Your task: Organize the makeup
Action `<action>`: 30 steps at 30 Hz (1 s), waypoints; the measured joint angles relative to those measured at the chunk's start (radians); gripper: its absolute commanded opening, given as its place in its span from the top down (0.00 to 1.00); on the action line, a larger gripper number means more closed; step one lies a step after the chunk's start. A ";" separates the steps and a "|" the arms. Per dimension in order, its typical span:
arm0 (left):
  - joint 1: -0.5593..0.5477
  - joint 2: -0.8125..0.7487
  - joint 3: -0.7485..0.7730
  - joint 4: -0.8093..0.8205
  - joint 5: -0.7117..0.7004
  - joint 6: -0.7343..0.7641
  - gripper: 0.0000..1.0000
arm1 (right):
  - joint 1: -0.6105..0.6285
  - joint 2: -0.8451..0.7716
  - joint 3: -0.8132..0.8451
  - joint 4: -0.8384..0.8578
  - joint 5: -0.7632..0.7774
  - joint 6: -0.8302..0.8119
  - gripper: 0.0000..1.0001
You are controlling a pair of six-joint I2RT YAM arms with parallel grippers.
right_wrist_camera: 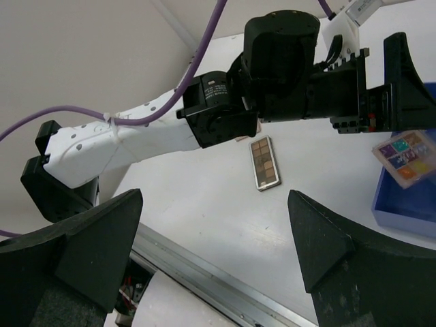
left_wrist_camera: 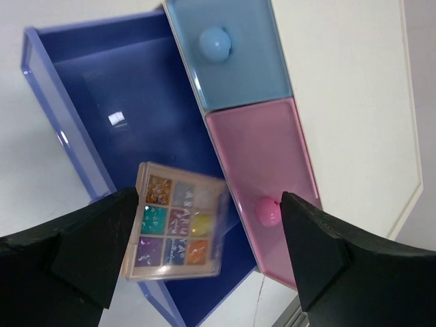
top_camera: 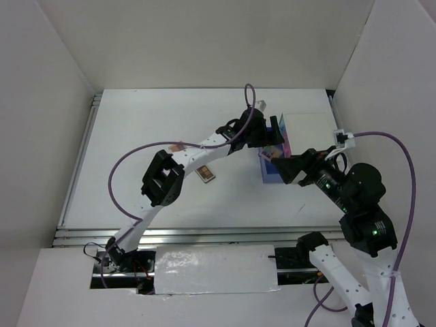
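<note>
Top external: white table (top_camera: 122, 122), white walls (top_camera: 204, 41)

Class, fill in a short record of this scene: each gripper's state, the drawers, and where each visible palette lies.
dark blue drawer: pulled out
light blue drawer: shut
pink drawer: shut
left gripper: open, above the dark blue drawer
right gripper: open, over the table
colourful palette: tilted at that drawer's rim, ungripped
brown palette: flat on table
third palette: on table, partly hidden by left arm
</note>
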 measured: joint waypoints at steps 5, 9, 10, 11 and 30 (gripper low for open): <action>0.012 0.000 0.003 0.014 -0.002 0.001 0.01 | 0.000 0.010 0.000 0.000 0.000 0.000 0.05; 0.014 0.000 0.004 0.018 -0.002 0.001 0.01 | 0.000 0.016 0.000 -0.001 0.000 0.000 0.05; 0.014 0.000 0.006 0.018 -0.001 0.001 0.00 | 0.000 0.017 0.000 -0.001 0.000 0.000 0.05; 0.014 0.000 0.009 0.017 0.000 0.002 0.01 | 0.000 0.018 0.000 -0.001 0.000 0.000 0.05; 0.434 -0.741 -0.617 -0.421 -0.462 -0.105 0.01 | 0.163 0.377 0.042 0.139 -0.023 -0.038 0.00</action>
